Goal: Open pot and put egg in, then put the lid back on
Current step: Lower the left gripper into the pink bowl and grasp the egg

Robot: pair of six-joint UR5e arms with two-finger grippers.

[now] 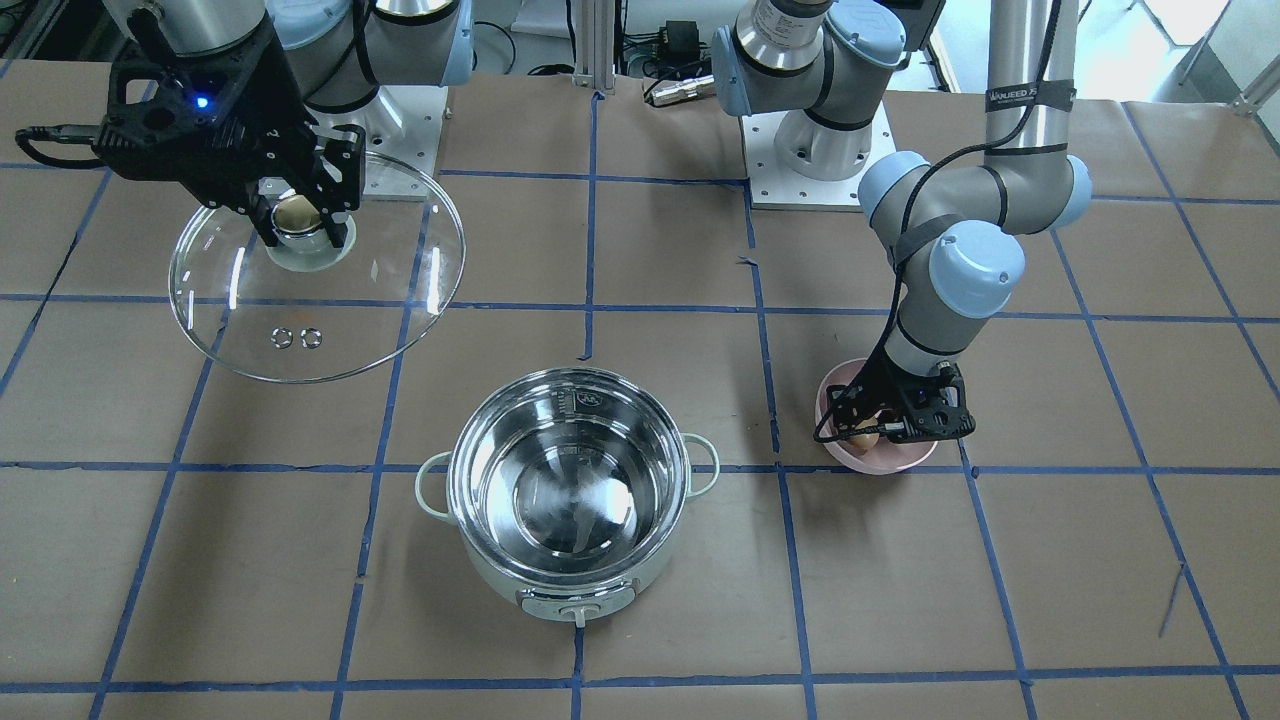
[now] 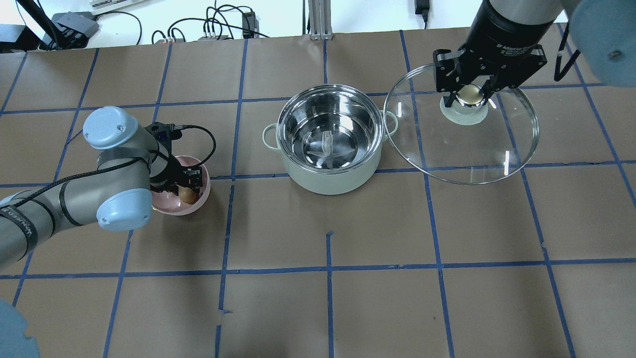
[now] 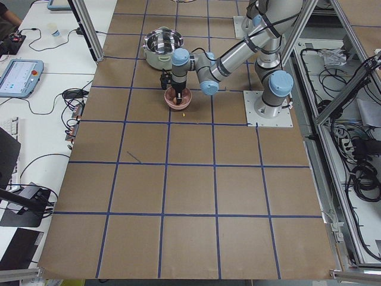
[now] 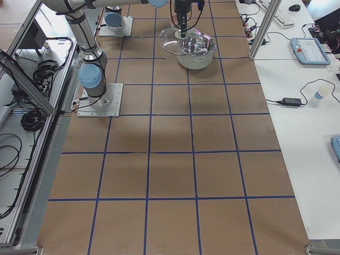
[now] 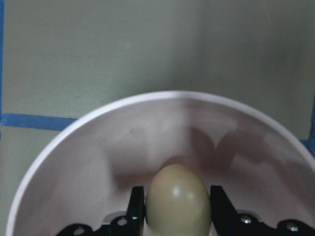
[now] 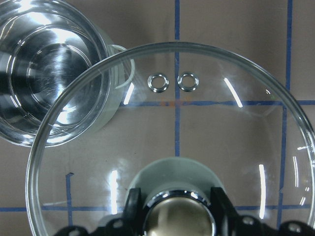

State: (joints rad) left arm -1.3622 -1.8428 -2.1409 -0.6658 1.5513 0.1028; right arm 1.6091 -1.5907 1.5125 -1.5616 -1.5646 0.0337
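The pot stands open and empty at the table's middle; it also shows in the front view and the right wrist view. My right gripper is shut on the cream knob of the glass lid and holds the lid above the table beside the pot, its edge overlapping the pot's handle. My left gripper is down inside a pink bowl. Its fingers press both sides of the brown egg, which rests low in the bowl.
The table is brown paper with a blue tape grid. The pink bowl sits one grid square from the pot on my left side. The arm bases stand at the robot's edge. The pot's control knob faces the operators' side.
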